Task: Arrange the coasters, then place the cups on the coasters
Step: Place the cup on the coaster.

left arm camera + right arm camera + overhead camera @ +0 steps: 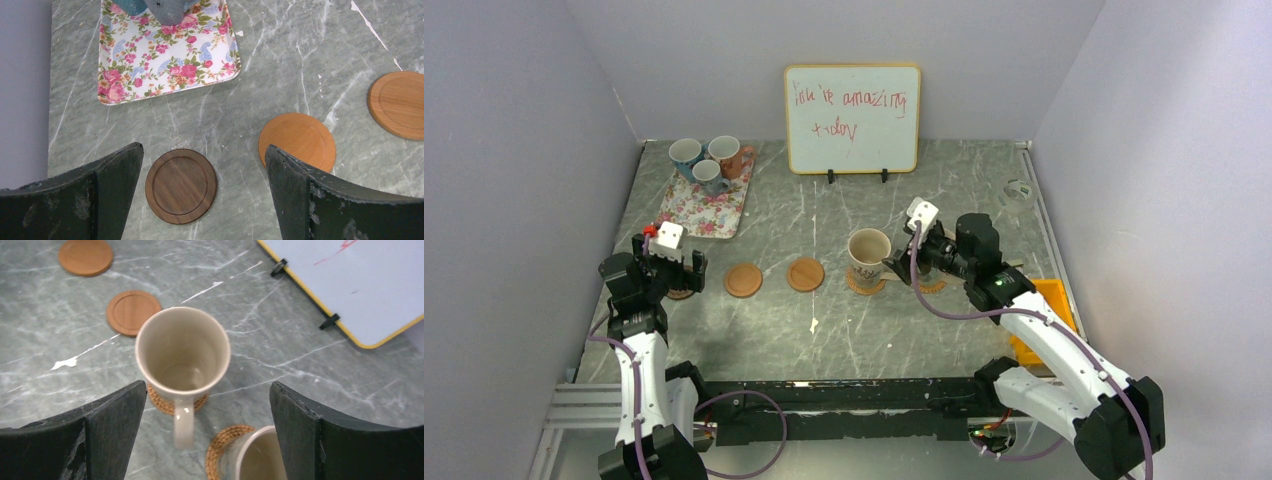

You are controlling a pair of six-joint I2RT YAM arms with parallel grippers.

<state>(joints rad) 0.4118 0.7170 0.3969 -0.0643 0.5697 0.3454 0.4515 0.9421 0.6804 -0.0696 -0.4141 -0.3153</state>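
A cream cup stands on a woven coaster, its handle pointing at my right gripper, which is open just to the right of it and holds nothing. Beneath that gripper a second cream cup sits on another woven coaster. My left gripper hangs open above a dark brown coaster. Two tan wooden coasters lie bare between the arms. On the floral tray stand a blue-handled cup, an orange-brown cup and a small grey cup.
A whiteboard on a stand is at the back centre. An orange block lies by the right arm and a small clear object sits at the far right. Purple walls close in three sides.
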